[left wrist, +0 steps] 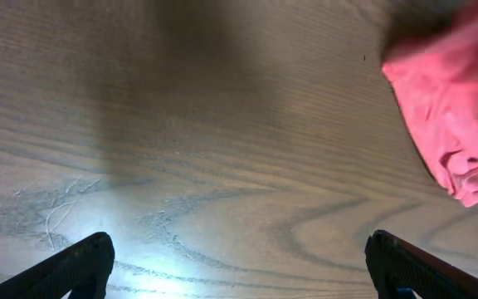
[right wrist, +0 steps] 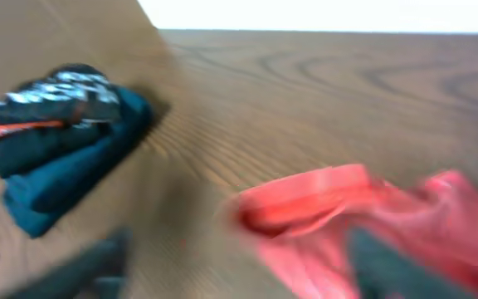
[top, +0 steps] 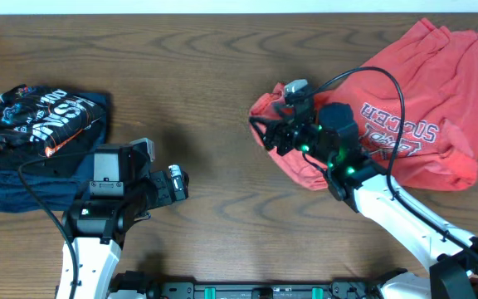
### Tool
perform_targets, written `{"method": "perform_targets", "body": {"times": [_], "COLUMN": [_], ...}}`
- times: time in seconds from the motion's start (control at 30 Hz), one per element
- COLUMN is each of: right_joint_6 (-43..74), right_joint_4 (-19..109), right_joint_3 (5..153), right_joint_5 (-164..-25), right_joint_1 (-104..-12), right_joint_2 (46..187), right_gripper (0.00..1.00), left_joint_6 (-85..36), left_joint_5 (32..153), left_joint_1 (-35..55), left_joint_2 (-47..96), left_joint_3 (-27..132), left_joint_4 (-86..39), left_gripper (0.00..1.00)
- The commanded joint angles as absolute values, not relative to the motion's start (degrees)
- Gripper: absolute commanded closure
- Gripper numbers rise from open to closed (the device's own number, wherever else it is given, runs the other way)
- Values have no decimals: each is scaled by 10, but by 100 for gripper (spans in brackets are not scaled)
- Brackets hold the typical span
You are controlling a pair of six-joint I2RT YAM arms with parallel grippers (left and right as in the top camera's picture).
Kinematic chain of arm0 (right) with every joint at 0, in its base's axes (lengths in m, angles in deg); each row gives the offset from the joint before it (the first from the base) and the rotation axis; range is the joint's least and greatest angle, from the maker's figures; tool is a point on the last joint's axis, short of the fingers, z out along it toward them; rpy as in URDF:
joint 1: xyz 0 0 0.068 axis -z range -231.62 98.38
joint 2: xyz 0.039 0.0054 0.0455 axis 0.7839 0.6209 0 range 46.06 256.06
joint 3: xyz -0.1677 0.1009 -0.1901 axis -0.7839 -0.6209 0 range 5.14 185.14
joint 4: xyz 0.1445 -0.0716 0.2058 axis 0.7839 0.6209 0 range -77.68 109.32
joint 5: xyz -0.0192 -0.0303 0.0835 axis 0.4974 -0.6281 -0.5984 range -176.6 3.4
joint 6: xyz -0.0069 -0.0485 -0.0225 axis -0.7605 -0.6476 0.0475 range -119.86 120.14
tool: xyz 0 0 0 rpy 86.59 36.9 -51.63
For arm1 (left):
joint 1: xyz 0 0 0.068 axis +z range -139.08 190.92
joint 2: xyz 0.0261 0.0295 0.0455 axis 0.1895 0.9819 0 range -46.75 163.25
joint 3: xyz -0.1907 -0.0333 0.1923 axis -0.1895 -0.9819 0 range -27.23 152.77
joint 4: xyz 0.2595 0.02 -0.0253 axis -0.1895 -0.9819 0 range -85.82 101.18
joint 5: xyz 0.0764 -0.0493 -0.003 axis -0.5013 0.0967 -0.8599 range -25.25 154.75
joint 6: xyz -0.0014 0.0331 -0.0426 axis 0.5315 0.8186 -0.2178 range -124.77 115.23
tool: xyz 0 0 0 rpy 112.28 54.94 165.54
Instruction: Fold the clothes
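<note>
T-shirt (top: 426,104) at far right corner of table (top: 214,75): crumpled heap, no fold made, whole task left. Right gripper (top: 274,137) at its left hem, jaws look spread, nothing pinched (view blurred). Left gripper (top: 179,181) over mid-table, jaws wide, empty. Dark folded pile (top: 40,149) at left edge.

A wooden surface (top: 214,75) of dark brown fills every view, its bold wavy grain running lengthwise in long loops and ovals. Beyond its far edge lies a pale strip (top: 222,5), thin from overhead; from the right wrist camera it is bright white and shows no detail. In the left wrist view a soft whitish glare (left wrist: 131,278) sits on the wood, a few fine pale scratches (left wrist: 56,212) show just beside it, and a broad dim shadow (left wrist: 197,100) crosses the grain above them
</note>
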State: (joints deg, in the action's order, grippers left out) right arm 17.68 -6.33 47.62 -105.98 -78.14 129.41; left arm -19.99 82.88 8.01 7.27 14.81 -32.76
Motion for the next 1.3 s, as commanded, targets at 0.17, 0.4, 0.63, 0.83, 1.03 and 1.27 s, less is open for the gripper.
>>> {"method": "perform_targets", "body": {"times": [0.17,0.4,0.63,0.83,1.03,1.27], "right_joint_6": [177,177,168,168,168,168], "right_joint_4": [-3,161,331,408,432,451], "right_joint_3": [486,485,485,485,485,485], "right_joint_5": [-975,-942,-912,-894,-894,-894], "right_joint_1": [-686,-568,-501,-474,-474,-474], "right_joint_2": [1260,1148,1049,1019,1021,1021], "right_gripper": [1,1,1,1,1,1], "left_joint_6": [-207,-288,-322,-409,-476,-524], "left_joint_5": [836,844,875,875,883,856], "left_joint_1": [78,75,16,-43,-99,-164], "left_joint_2": [75,99,234,388,504,592], "left_joint_3": [159,159,159,159,159,159], "left_joint_4": [-286,-169,-12,125,250,381], "left_gripper": [2,2,2,2,3,13]}}
